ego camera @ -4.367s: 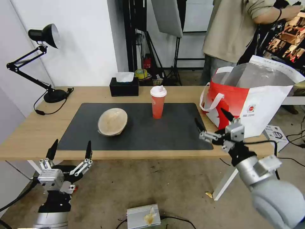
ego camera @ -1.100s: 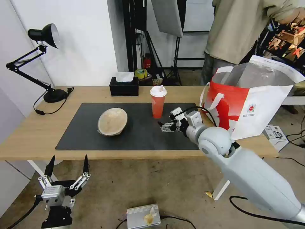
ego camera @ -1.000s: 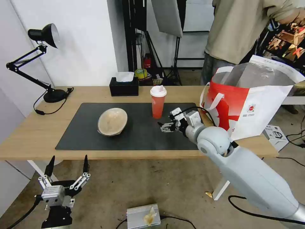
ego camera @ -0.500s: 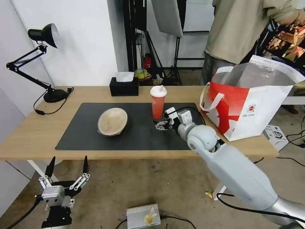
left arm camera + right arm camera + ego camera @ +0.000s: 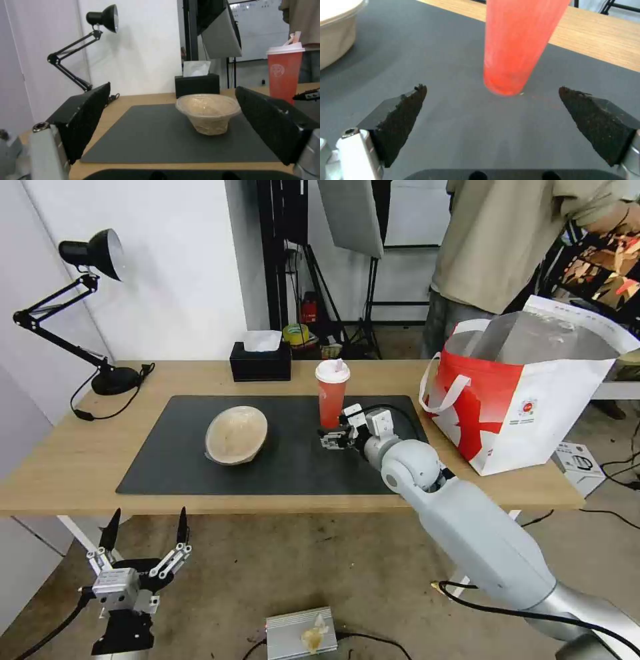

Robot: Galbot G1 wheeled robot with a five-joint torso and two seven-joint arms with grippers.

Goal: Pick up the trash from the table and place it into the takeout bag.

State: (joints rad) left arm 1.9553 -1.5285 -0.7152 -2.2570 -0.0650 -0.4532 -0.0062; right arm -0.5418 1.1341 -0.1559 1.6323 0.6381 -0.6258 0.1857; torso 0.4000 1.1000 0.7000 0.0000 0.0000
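A: What carries it all?

B: A long light-wood desk point(image 5: 80, 453) on white legs; a dark grey mat point(image 5: 287, 467) covers its middle.

A: And on the mat?

B: A beige bowl point(image 5: 236, 435) towards the left; a red cup point(image 5: 332, 393) with a white lid, upright.

A: Off the mat?

B: A black tissue box point(image 5: 261, 362) at the far edge; a black lamp point(image 5: 93, 313) on the far left; the red-and-white takeout bag point(image 5: 533, 400) at the right end.

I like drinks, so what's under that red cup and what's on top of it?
The cup stands on the dark mat. A white lid covers its top, so what's inside stays hidden. The open right gripper waits beside it.
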